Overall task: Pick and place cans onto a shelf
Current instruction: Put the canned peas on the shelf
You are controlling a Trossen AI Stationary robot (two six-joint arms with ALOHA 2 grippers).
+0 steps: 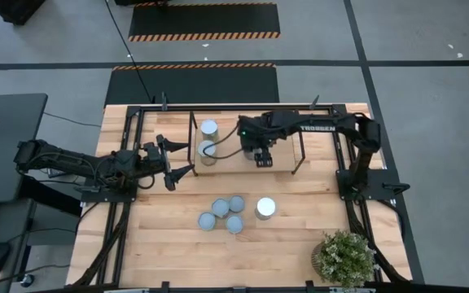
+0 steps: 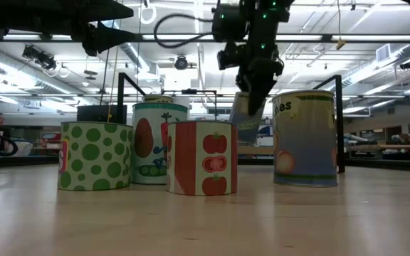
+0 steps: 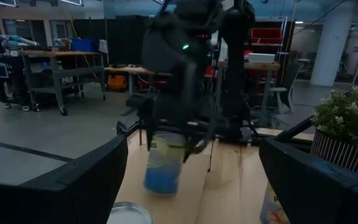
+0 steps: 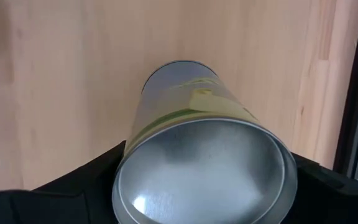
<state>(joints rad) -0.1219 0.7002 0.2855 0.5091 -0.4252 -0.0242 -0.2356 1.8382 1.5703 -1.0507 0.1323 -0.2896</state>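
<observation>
One can (image 4: 201, 155) in right gripper (image 2: 251, 96) fingers (arm marked TROSSEN).

Tilted can (image 4: 201, 168) gripped by right hand (image 4: 204, 186), above wood surface (image 4: 61, 81)

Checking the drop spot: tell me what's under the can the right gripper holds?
Bare light wood of the shelf shows beneath the tilted can in the right gripper. The patch directly below the can is hidden by it.
</observation>
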